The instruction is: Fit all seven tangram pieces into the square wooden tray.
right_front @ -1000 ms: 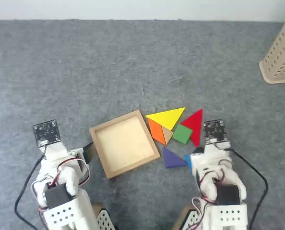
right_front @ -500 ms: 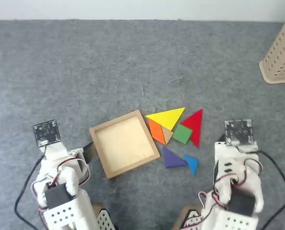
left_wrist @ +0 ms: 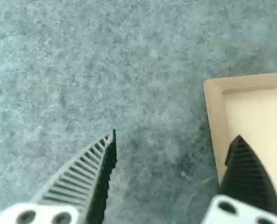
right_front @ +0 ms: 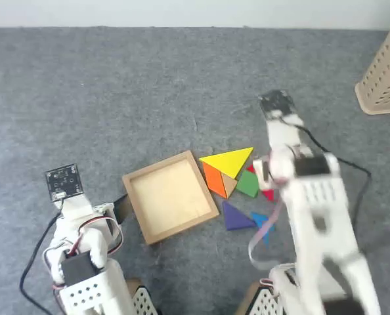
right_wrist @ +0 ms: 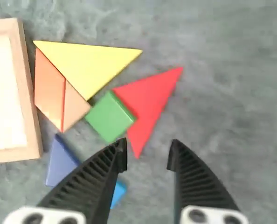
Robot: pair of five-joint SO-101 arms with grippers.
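Red triangle [right_wrist: 150, 100] lies under the right claw [right_wrist: 147, 145] — arm [right_front: 316, 197] extended, jaws apart.

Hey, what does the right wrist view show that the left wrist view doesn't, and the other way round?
Right wrist, not left: the right claw, open, and seven pieces: yellow triangle, red triangle, green square, orange piece, tan triangle, purple triangle, blue piece. Left wrist, not right: the left claw, open. Both: the tray and grey mat.
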